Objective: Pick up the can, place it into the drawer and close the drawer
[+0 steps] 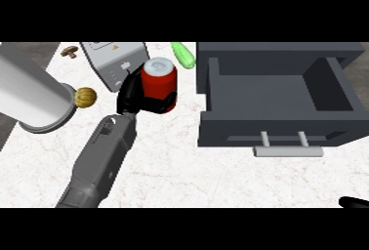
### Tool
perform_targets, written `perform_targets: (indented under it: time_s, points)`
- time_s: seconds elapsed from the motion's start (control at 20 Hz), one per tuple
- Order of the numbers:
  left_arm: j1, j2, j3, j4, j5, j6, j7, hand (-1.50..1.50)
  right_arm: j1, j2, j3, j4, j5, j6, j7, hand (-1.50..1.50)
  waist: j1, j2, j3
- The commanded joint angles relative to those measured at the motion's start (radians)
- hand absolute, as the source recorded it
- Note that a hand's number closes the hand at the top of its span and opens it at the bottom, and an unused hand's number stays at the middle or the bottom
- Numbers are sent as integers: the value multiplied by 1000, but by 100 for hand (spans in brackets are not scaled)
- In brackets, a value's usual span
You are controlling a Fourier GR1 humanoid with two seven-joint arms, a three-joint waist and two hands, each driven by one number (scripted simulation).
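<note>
Holding can with left hand curled round it near back edge of counter, risks clipping side wall of drawer if swung across too low.

can left of drawer, appliance behind

The table is white stone with thin pale lines running through it, and it fills most of what I see. Its top is bright all over. At the far left corner, past the table's edge, there is a dark grey patch; I cannot tell if it is floor or wall. A big white roll stands at the left on a grey base, with a round gold squash just beside it. A grey box sits at the back.
</note>
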Motion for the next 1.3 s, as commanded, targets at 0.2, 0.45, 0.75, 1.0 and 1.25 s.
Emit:
perform_targets:
  time_s: [0.2, 0.45, 0.75, 1.0, 1.25]
  points:
    - [-139, -4, -133, -210, 79, 120, 291, 150, -75, -2, 49, -56, 50, -56, 111, -150, 0, 2, -1]
    - [-257, -4, -165, -256, 78, 246, 401, 150, 17, 4, -8, -9, -5, 16, -22, -150, -13, 4, 0]
    - [-385, 1, -145, -159, 74, 216, 432, 150, -5, -7, 4, -23, -7, 11, 28, -150, -17, 8, 0]
    - [-526, -4, -213, -94, 112, 321, 493, 150, -21, -3, -11, -24, -14, -10, 32, -150, -25, 8, 0]
    - [-668, -4, -244, 56, 184, 365, 508, 150, -89, -42, -26, -33, -54, -22, 107, -150, -48, 14, 1]
